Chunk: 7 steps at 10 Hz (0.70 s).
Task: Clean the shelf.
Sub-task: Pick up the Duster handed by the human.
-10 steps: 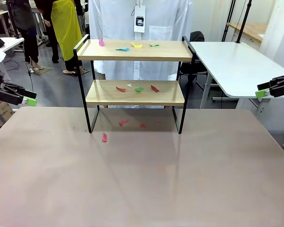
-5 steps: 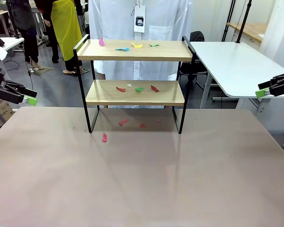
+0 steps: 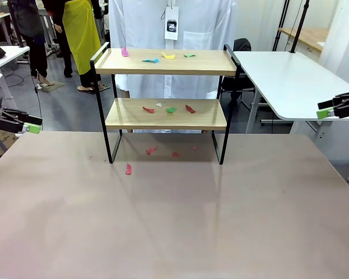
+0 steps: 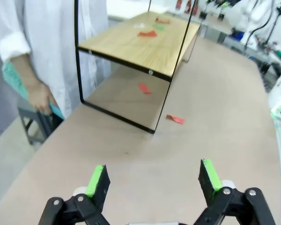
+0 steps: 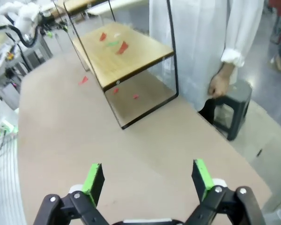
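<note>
Both grippers have drifted outward since the earlier frame: the left gripper (image 3: pixel 30 124) sits lower and the right gripper (image 3: pixel 324 110) at about the same height, each wide open and empty at the edges of the table (image 3: pixel 174 221). The shelf (image 3: pixel 209 61) stands at far centre; coloured paper scraps (image 3: pixel 148 109) litter both boards and the tabletop beneath.

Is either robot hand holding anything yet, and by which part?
Nothing is held. The left hand and right hand are both open and empty, out at the sides of the table. The paper scraps lie on the shelf.
</note>
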Motion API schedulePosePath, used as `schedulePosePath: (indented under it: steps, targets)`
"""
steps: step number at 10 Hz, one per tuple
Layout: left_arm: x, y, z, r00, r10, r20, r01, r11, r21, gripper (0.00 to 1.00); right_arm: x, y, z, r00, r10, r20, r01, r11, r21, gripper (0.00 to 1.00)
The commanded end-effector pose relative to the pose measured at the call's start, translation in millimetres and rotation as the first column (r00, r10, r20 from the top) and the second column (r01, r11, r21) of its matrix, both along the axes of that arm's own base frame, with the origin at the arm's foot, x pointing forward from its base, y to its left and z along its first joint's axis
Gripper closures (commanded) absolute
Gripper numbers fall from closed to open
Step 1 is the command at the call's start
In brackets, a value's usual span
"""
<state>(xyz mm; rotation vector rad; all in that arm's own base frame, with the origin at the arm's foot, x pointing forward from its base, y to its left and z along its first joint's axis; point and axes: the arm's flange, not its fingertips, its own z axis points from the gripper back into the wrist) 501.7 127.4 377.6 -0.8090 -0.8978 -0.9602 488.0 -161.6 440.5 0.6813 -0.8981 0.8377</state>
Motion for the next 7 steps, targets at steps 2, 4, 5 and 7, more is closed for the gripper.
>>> schedulePosePath:
  steps: [2, 4, 5, 7]
  targets:
    - [15, 22, 5, 0.977, -0.068, 0.2, 0.088, 0.992, -0.094, 0.0, 38, -44, -11, 0.988, 0.06, 0.139, -0.076, 0.99, 0.116, 0.0]
    - [22, 36, 11, 0.957, -0.052, 0.285, 0.095, 0.985, -0.142, 0.0, 50, -60, -11, 0.982, 0.05, 0.184, -0.079, 0.985, 0.152, 0.0]
    - [20, 37, 15, 0.95, -0.057, 0.308, 0.104, 0.985, -0.137, 0.0, 52, -64, -10, 0.979, 0.041, 0.199, -0.075, 0.983, 0.165, 0.0]
    - [14, 39, 21, 0.934, -0.051, 0.353, 0.111, 0.982, -0.152, 0.0, 54, -68, -6, 0.973, 0.041, 0.226, -0.08, 0.983, 0.166, 0.0]
